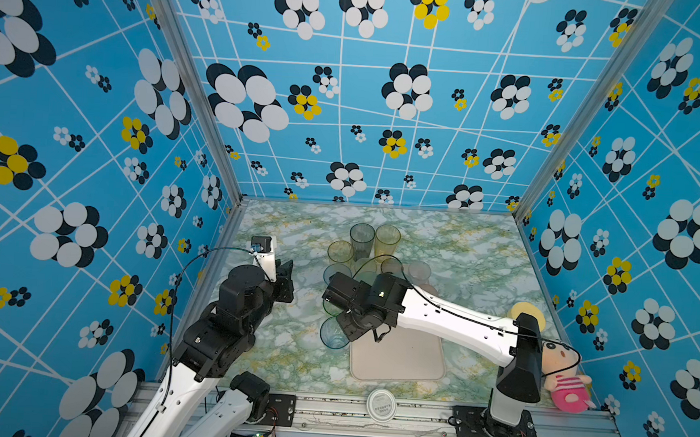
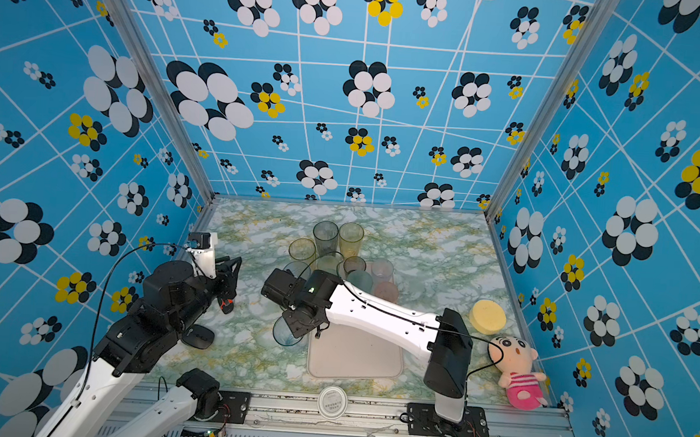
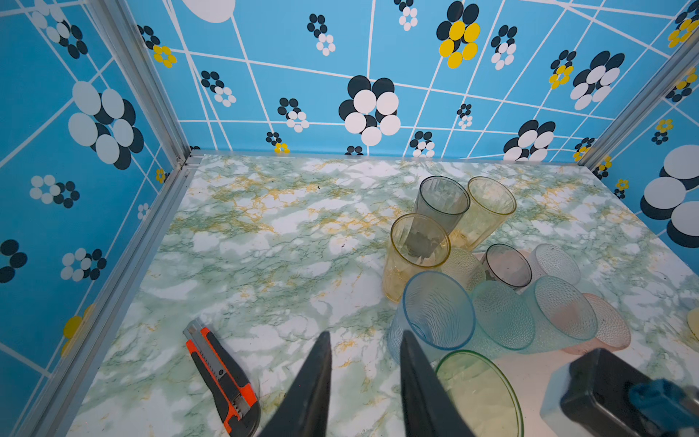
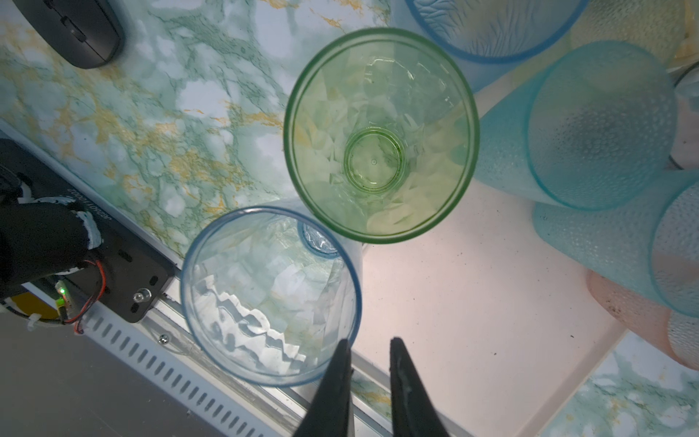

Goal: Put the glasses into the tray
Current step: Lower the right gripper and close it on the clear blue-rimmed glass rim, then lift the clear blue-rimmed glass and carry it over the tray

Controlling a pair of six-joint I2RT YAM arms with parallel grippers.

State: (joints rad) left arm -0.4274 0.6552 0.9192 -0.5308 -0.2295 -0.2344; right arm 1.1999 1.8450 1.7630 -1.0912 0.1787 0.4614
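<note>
Glasses (image 1: 361,241): bunched at the tray's (image 1: 397,364) 12 o'clock end; a blue tumbler (image 4: 270,299) stands off it at 10 o'clock, just beside a green one (image 4: 380,136).
Right fingers (image 4: 333,386): narrow, at the blue rim, no grip evident.
Left fingers (image 3: 314,386): narrow, empty.
Risk: a thin-wall pinch may slip, tipping blue into green.
Surface (image 1: 463,251): green-gold marble.
Room: blue flowered walls (image 1: 347,103).

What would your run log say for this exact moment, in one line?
right end effector: open, at rim of blue glass | left end effector: open, empty | blue glass: upright, beside tray
</note>
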